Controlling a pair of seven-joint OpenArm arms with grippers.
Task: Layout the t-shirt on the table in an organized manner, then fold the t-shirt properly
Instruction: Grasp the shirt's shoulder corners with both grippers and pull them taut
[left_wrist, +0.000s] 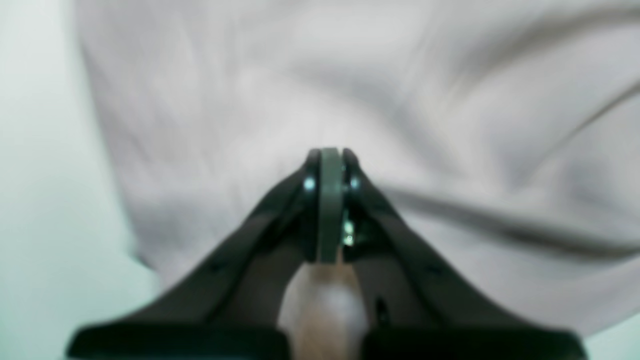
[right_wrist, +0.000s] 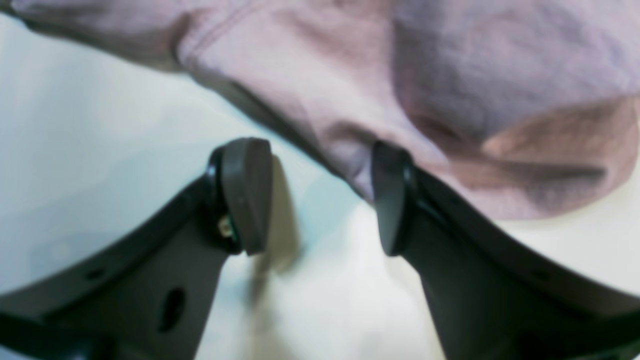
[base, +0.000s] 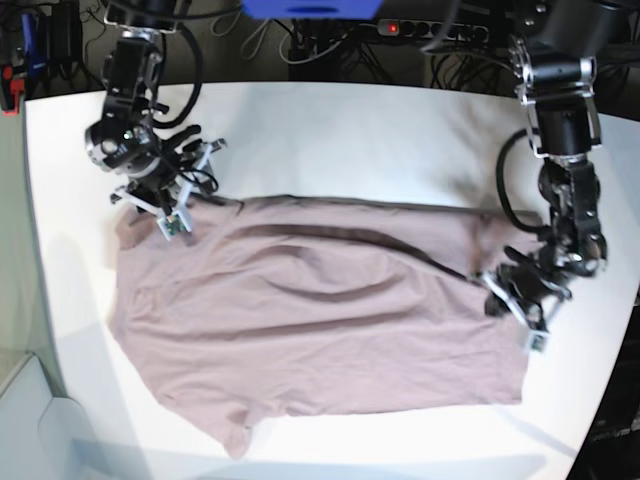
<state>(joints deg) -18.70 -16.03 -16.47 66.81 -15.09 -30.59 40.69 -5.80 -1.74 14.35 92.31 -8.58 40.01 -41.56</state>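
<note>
- I see the dusty mauve-pink soft fabric t-shirt spread across the middle of the large white smooth table.
- Left gripper, base view's right: fingers pressed together above the shirt's edge.
- Right gripper, upper left: fingers spread, cloth edge between them.

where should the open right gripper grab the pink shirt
On the hemmed edge of the dusty mauve-pink fabric t-shirt between the open right gripper pads, coming in low from the bare white table side: that fold lifts slightly off the tabletop.

t-shirt lay spread on tabletop | right tool at its left corner | left tool at its right edge
</note>
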